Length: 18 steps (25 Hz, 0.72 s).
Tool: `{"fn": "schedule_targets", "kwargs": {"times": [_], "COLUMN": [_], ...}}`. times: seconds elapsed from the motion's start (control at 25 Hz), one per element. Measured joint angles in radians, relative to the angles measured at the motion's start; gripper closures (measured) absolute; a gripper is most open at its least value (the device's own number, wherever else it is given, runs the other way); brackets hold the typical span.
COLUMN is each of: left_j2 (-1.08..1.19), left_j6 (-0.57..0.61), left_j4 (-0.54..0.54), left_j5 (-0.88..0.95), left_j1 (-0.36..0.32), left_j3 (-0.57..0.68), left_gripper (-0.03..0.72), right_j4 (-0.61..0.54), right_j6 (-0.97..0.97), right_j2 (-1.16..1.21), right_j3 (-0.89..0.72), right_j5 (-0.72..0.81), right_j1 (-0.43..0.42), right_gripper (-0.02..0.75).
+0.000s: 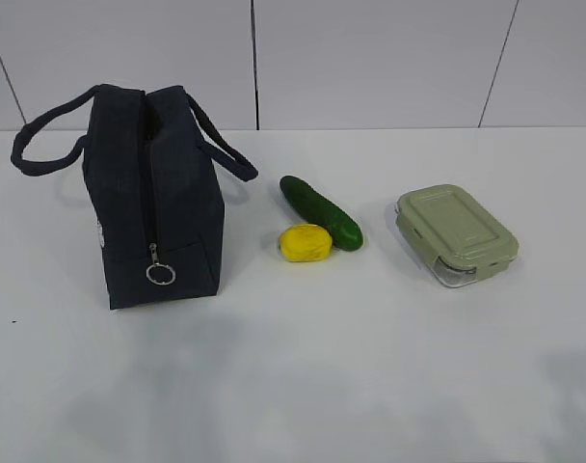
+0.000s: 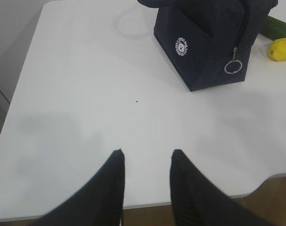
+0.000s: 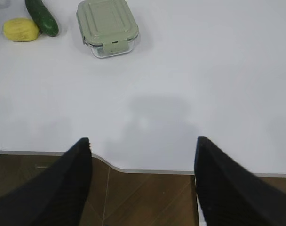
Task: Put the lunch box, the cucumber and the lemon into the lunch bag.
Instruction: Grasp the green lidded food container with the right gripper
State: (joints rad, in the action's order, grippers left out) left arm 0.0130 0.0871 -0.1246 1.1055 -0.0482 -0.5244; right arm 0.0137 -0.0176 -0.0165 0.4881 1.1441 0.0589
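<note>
We count one lunch bag (image 1: pixel 158 207), one cucumber (image 1: pixel 320 211), one lemon (image 1: pixel 306 242) and one lunch box (image 1: pixel 456 234), all resting on the white table (image 1: pixel 370 367).

The lunch bag is dark navy fabric, boxy, standing upright, with two loop handles; its zipper runs down the end panel to a silver ring pull (image 1: pixel 160 274), and the top seam appears parted. A round white emblem (image 2: pixel 181 46) marks one side. The cucumber is dark green and smooth, lying at a slant; the lemon is bright yellow and touches its near end. The lunch box is clear glass under a pale sage-green lid, closed.

The left claw (image 2: pixel 146 160) hangs above the table's near edge, its jaws narrowly parted and holding nothing; the bag stands ahead and to its right. The right claw (image 3: pixel 143 146) hovers at the table edge, jaws wide and empty; the lunch box lies ahead and left, the cucumber and lemon farther left.
</note>
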Motion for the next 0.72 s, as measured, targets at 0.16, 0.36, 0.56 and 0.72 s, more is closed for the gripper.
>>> {"fn": "schedule_targets", "kwargs": {"times": [0.16,0.36,0.56,0.72], "left_j2": [0.000,0.000,0.000,0.000], "left_j6": [0.000,0.000,0.000,0.000], "left_j4": [0.000,0.000,0.000,0.000], "left_j5": [0.000,0.000,0.000,0.000], "left_j1": [0.000,0.000,0.000,0.000], "left_j3": [0.000,0.000,0.000,0.000], "left_gripper": [0.453,0.453,0.453,0.453], "right_j4": [0.000,0.000,0.004,0.023], "right_j6": [0.000,0.000,0.000,0.000], "right_j2": [0.000,0.000,0.005,0.090], "right_j3": [0.000,0.000,0.000,0.008], "right_j5": [0.000,0.000,0.000,0.003], "right_j1": [0.000,0.000,0.000,0.000], "right_gripper": [0.230,0.230,0.229,0.230]}}
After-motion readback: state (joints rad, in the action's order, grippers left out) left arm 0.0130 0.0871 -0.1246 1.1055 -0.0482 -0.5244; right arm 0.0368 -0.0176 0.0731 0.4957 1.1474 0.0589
